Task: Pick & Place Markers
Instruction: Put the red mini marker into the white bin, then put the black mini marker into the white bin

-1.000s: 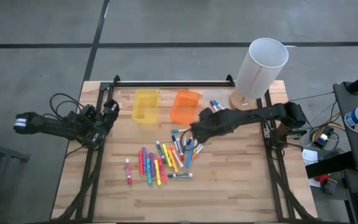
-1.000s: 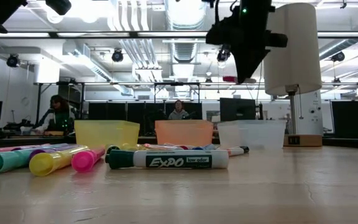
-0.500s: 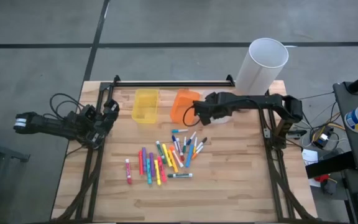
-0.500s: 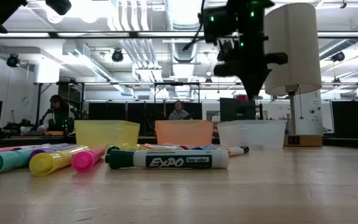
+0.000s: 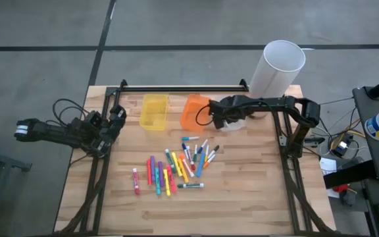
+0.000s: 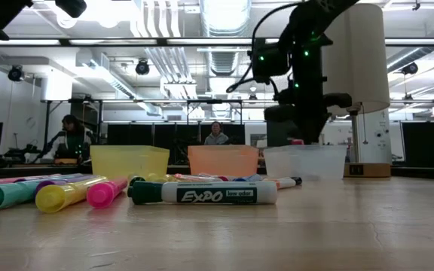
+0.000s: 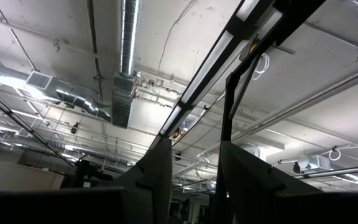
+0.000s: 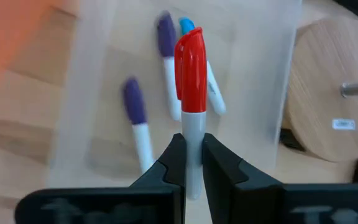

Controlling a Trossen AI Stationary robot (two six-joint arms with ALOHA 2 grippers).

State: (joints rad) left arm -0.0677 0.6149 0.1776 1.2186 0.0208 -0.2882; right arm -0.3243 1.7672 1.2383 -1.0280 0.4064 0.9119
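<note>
Right tool (image 8: pixel 192 163) hangs over the clear bin (image 8: pixel 104 93), clamped on a red-capped marker (image 8: pixel 191 106). We judge the task early: three markers (image 8: pixel 135 115) already lie in the clear bin, while the main pile of markers (image 5: pixel 176 166) waits on the counter (image 5: pixel 242 191) in front of the clear bin. We read "EXPO low odor" on the nearest marker (image 6: pixel 209 194). Left tool (image 7: pixel 191 180), well away from the clear bin, stands apart, holding nothing.
</note>
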